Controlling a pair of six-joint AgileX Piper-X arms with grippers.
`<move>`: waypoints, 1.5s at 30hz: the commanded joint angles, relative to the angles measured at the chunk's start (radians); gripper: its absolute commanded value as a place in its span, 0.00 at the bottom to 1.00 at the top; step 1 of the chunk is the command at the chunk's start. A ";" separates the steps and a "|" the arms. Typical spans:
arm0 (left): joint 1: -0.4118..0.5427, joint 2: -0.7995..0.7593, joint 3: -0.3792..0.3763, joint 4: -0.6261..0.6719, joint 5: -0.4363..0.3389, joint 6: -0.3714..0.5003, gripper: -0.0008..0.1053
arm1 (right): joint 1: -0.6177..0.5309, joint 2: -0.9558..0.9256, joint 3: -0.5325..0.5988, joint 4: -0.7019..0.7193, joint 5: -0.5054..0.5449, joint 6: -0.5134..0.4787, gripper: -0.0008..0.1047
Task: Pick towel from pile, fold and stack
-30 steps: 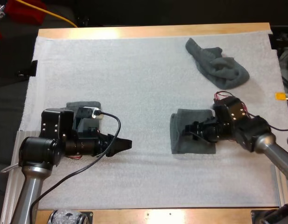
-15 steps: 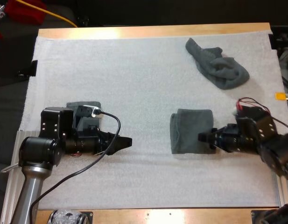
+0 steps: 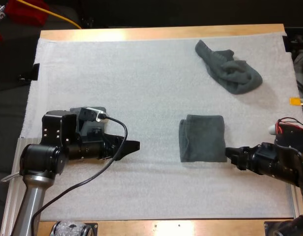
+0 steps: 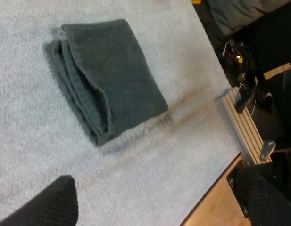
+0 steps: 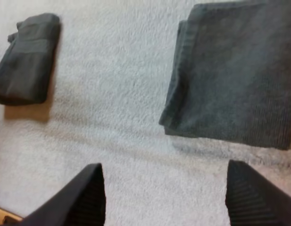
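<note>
- High view: a folded towel (image 3: 202,138) is seen mid-mat, a crumpled towel (image 3: 230,69) far right, and a folded stack (image 3: 87,114) partly under the left arm.
- Right gripper (image 3: 231,153) — fingers spread wide, nothing held — is placed just beside the folded towel.
- Left gripper (image 3: 133,146) is likewise spread wide and empty.

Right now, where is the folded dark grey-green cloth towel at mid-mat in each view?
High view: folded dark grey-green towel mid-mat, beside right gripper tips.
Left wrist view: lying flat, ahead of left gripper.
Right wrist view: just ahead of right gripper.
Shared landmark: white mat.
</note>
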 commanded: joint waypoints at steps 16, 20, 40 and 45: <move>-0.276 0.127 -0.001 -0.221 -0.207 -0.219 0.68 | 0.001 -0.011 -0.006 0.008 -0.001 -0.061 0.67; -0.323 0.205 -0.001 -0.264 -0.228 -0.248 0.68 | 0.001 -0.011 -0.006 0.008 -0.001 -0.080 0.67; -0.354 0.545 -0.001 -0.567 -0.205 -0.392 0.68 | 0.001 -0.011 -0.006 0.008 -0.001 -0.145 0.67; -0.356 0.602 -0.007 -0.605 -0.236 -0.460 0.68 | 0.001 -0.011 -0.006 0.008 -0.001 -0.145 0.67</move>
